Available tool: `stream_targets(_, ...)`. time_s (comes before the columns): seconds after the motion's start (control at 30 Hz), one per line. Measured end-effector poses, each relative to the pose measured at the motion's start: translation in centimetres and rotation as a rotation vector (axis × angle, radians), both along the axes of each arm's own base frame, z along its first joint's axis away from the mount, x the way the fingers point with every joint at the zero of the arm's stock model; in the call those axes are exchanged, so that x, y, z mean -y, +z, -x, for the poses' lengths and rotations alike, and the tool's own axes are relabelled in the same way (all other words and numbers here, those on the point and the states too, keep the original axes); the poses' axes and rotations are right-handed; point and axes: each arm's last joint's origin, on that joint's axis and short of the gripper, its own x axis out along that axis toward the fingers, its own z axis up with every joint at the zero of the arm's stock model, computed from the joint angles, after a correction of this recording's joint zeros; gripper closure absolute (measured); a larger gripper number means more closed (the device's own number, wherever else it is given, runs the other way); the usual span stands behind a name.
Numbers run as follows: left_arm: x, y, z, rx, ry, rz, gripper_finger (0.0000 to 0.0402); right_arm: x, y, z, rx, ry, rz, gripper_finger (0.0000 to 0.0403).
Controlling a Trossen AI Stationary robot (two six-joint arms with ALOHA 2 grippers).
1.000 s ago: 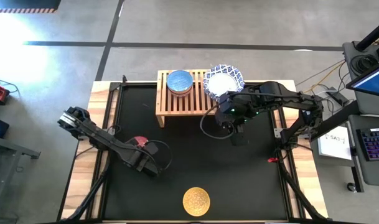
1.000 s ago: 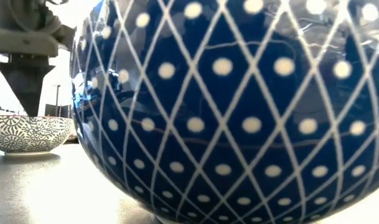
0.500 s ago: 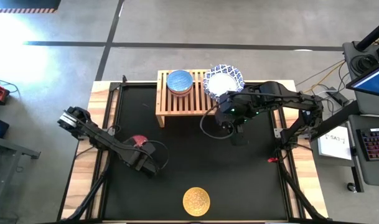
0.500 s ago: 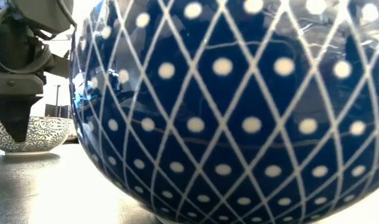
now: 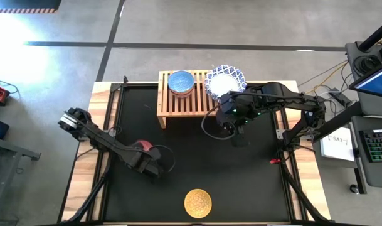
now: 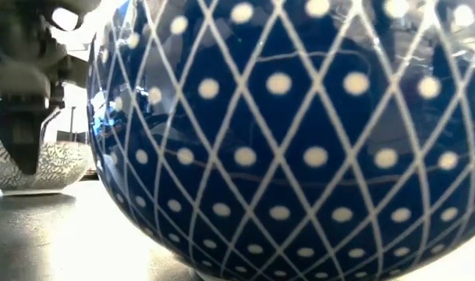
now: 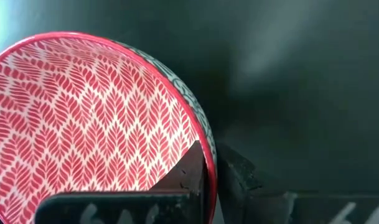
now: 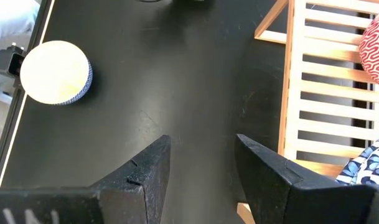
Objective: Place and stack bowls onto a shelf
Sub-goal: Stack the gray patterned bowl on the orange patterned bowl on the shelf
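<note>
A small red leaf-patterned bowl (image 7: pixel 83 118) rests on the black mat at the left (image 5: pixel 140 145). My left gripper (image 7: pixel 208 158) is shut on it and shows above it in the low view (image 6: pixel 23 133). The wooden shelf (image 5: pixel 178 103) at the far side carries a blue bowl (image 5: pixel 180 82) and a white bowl with a blue-patterned rim (image 5: pixel 225 80). A bowl with a yellow inside (image 5: pixel 197 203) and a blue dotted outside (image 6: pixel 299 133) sits near the front edge. My right gripper (image 8: pixel 201 146) hangs open over the mat (image 5: pixel 236 135) before the shelf's right end. My left gripper pinches the red bowl's rim (image 7: pixel 201 140) on its near-right side. One finger (image 7: pixel 186 174) is inside the bowl and the other (image 7: pixel 239 177) is outside against the wall. The fingers come from above, pointing down. The bowl's foot stays on the mat.
The shelf's slats (image 8: pixel 326 93) are bare at the left end and in front of the two bowls. Open mat lies between both arms and the front bowl. Wooden table edges (image 5: pixel 84 163) border the mat.
My left gripper has come down onto the red bowl's rim and has shut on it, one finger inside and one outside. The bowl stays on the mat. My right arm has kept still.
</note>
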Motion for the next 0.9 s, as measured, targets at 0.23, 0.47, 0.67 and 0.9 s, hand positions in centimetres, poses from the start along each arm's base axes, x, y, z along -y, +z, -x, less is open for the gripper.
stream_targets(0.23, 1.5, 4.7, -3.0, 0.162, -0.208, 0.035, 0.0396, 0.0, 0.0, -0.1, 0.008, 0.0, -0.001, 0.0236)
stream_targets(0.47, 2.7, 10.2, -5.6, 0.388, -0.506, -0.064, 0.0397, 0.0, 0.3, -0.4, 0.056, 0.036, 0.02, 0.0236)
stream_targets(0.67, 3.0, 13.9, -6.8, 0.519, -0.687, -0.185, 0.0398, 0.0, 0.6, -0.9, 0.119, 0.065, 0.038, 0.0236)
stream_targets(0.9, 3.0, 15.5, -7.5, 0.576, -0.854, -0.283, 0.0398, -0.1, 0.5, -1.1, 0.122, 0.036, 0.017, 0.0236)
